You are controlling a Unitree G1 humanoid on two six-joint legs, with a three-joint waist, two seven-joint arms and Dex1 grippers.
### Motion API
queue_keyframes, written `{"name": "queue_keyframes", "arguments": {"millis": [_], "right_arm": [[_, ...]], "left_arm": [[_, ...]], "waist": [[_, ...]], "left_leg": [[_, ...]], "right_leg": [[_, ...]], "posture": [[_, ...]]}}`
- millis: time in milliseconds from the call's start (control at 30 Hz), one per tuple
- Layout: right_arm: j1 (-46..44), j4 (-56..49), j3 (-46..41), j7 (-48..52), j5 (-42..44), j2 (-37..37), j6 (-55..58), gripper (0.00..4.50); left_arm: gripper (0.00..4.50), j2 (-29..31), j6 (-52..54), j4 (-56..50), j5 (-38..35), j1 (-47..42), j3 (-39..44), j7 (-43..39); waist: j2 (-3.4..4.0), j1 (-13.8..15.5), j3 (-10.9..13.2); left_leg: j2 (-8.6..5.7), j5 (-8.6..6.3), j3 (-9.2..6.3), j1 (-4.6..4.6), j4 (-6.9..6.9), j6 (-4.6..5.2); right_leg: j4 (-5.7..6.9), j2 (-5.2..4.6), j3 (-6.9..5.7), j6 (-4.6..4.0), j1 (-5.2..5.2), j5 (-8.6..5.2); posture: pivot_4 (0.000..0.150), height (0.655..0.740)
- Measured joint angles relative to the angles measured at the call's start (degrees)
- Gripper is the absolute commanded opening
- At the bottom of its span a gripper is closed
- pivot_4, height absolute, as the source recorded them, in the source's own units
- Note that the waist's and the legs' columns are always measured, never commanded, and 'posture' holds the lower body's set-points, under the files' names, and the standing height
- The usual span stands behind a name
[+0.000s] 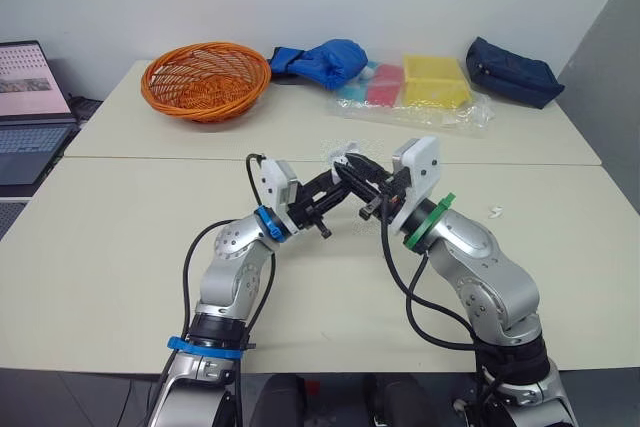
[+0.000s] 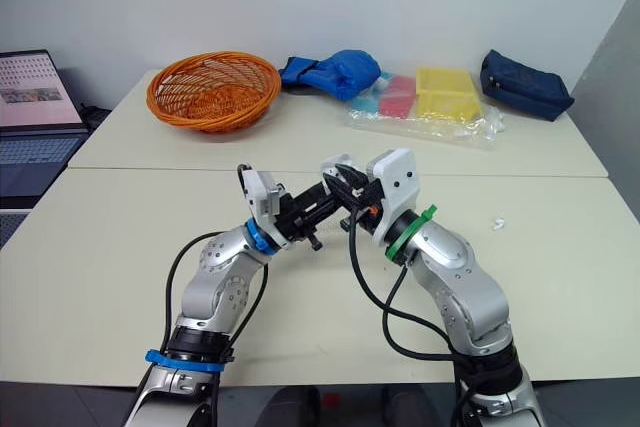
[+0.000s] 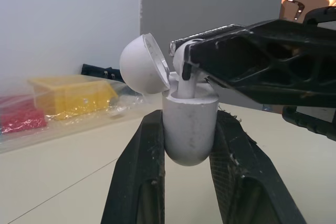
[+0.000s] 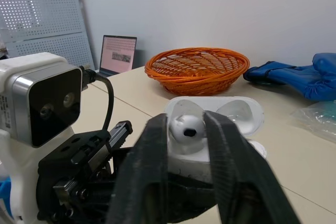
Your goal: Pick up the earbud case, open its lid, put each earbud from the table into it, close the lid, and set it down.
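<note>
Left claw (image 3: 190, 115): clamped on the earbud case (image 3: 189, 142), held up above the desk (image 1: 150, 247), lid (image 3: 142, 66) swung open. Right claw (image 4: 186, 119): just above the case, pinched on one earbud (image 4: 185, 128), stem seemingly already in a slot. Picked up and opened: done. First earbud: nearly seated, not yet released. Left to do, by my judgement: fetch the small white piece (image 1: 494, 212), probably the second earbud, lying well apart from the right claw on its outer side; then close, set down.
</note>
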Motion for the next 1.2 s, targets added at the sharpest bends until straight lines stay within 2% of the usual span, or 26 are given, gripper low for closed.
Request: {"name": "queue_keyframes", "arguments": {"millis": [333, 467, 667, 800, 967, 1100, 1200], "right_arm": [[-0.1, 0.3, -1.0, 0.3, 0.1, 0.0, -0.6, 1.41], [-2.7, -0.3, -6.3, 3.2, 6.2, -3.3, 2.8, 1.41], [-11.9, -5.5, -14.9, 6.7, 19.6, -13.3, 13.0, 1.41], [-9.1, -2.5, -23.2, 4.5, 20.7, -21.7, 17.7, 2.31], [-4.6, 5.8, -28.0, -5.6, 14.5, -21.9, 19.8, 4.13], [-0.7, 12.0, -29.3, -15.5, 7.5, -19.3, 23.4, 4.13], [1.2, 14.1, -29.4, -18.9, 5.6, -15.9, 24.4, 4.13]], "left_arm": [[0.77, 0.0, 0.0, 0.0, 0.0, -0.1, 0.0, -0.1], [0.77, 0.2, -0.1, 0.0, -0.4, -0.3, 0.0, -0.5], [0.77, 0.7, -0.3, 0.2, -0.4, -0.4, 0.3, -1.1], [0.77, 0.7, -0.6, 1.2, -0.4, -0.7, 1.2, -1.5], [0.77, 0.6, -1.6, 1.9, -0.3, -0.8, 1.6, -1.6], [0.77, 0.4, -1.8, 2.0, -0.2, -0.9, 1.5, -1.5], [0.77, 0.3, -1.8, 2.0, -0.1, -0.9, 1.5, -1.5]], "waist": [[0.00, 0.0, 0.0], [0.00, 0.0, 0.0], [0.00, 0.1, 0.0], [-0.03, 0.4, 0.0], [-0.02, -0.1, 0.0], [-0.02, -0.1, 0.0], [0.00, -0.3, 0.0]], "left_leg": [[0.00, 0.00, 0.00, 0.00, 0.00, 0.00], [-0.02, 0.00, 0.00, 0.00, 0.02, 0.00], [0.01, -0.01, -0.05, -0.03, -0.04, 0.01], [-0.04, -0.01, -0.04, -0.05, -0.04, 0.01], [-0.08, -0.01, 0.08, -0.04, -0.07, 0.02], [-0.02, -0.01, 0.03, -0.04, -0.11, 0.02], [-0.01, -0.01, 0.08, -0.02, -0.11, 0.02]], "right_leg": [[-0.01, 0.00, -0.01, 0.00, 0.00, 0.00], [-0.01, -0.03, 0.00, 0.02, 0.00, 0.01], [-0.06, -0.02, -0.01, -0.05, 0.02, -0.03], [-0.22, -0.10, -0.01, -0.06, 0.10, -0.03], [-0.19, -0.13, 0.09, -0.01, 0.00, -0.01], [-0.16, -0.02, 0.11, -0.03, 0.00, -0.02], [-0.11, 0.02, 0.15, -0.03, -0.03, -0.02]], "posture": [[0.150, 0.7400], [0.150, 0.7400], [0.150, 0.7400], [0.150, 0.7400], [0.150, 0.7400], [0.150, 0.7400], [0.150, 0.7400]]}}
